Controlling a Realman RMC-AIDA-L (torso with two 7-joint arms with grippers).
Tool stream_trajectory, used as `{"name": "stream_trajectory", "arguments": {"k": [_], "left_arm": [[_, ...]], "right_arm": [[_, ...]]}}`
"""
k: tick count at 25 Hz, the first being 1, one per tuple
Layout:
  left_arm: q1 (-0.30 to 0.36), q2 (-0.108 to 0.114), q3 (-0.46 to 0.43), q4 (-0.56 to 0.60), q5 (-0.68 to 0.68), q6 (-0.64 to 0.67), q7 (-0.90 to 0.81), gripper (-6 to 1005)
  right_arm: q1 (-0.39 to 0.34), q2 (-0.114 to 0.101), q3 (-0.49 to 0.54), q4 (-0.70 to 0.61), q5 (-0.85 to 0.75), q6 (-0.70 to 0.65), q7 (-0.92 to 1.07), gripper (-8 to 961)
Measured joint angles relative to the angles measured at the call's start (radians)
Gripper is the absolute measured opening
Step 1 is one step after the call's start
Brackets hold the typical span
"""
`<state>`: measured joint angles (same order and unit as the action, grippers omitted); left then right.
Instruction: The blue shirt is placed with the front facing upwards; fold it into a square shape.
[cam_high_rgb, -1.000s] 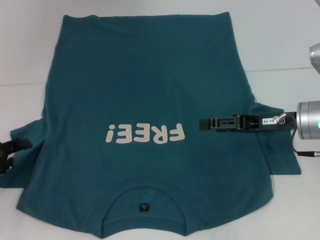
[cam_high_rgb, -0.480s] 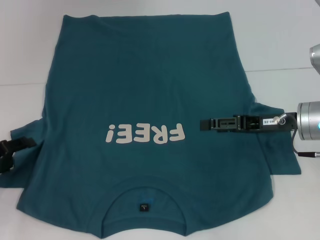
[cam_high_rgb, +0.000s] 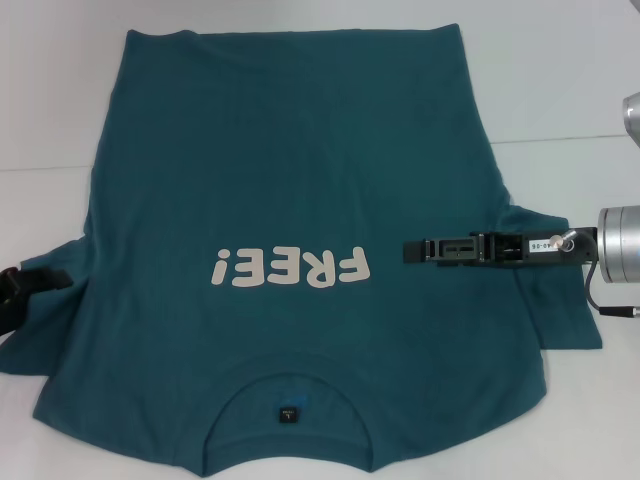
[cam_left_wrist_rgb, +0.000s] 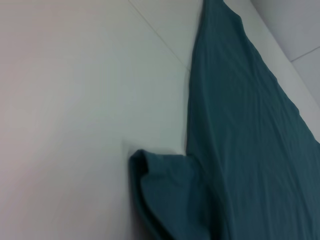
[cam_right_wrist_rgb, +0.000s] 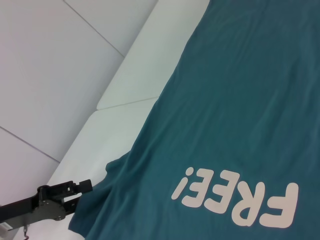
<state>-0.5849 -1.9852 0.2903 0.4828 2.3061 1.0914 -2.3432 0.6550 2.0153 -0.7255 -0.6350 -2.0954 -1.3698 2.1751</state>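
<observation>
A white counter (cam_high_rgb: 560, 80) is filling the scene, with a thin seam line running across it on both sides of the blue shirt (cam_high_rgb: 290, 170). The shirt is lying flat and front up across the middle of the counter, its collar (cam_high_rgb: 288, 395) toward the robot and its hem at the far edge. The cream print (cam_high_rgb: 290, 268) is sitting across the chest.

The right claw (cam_high_rgb: 408, 250) is reaching in from the right, lying low over the shirt just beside the print; whether it is clenched or released cannot be told. It is sitting practically where it was a second ago.

The left claw (cam_high_rgb: 25, 290) is meeting the left sleeve (cam_high_rgb: 45, 320) at the counter's left edge, having slid inward onto the fabric; its grip cannot be told.
</observation>
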Motion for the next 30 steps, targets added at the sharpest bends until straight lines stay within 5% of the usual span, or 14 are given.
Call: {"name": "stream_trajectory", "arguments": {"k": [10,21,30], "left_arm": [[0.005,0.002,0.001,0.006,0.002,0.006,0.006,211],[0.0,0.018,-0.021,0.013,-0.006,0.084,0.033,32],[-0.011,0.041,-0.084,0.022,-0.009,0.139,0.038,41]], "right_arm": [[0.003,-0.001,0.0,0.0,0.0,0.0,0.0,927],[0.0,-0.002,0.0,0.0,0.0,0.0,0.0,927],[0.002,-0.004,0.0,0.0,0.0,0.0,0.0,927]]}}
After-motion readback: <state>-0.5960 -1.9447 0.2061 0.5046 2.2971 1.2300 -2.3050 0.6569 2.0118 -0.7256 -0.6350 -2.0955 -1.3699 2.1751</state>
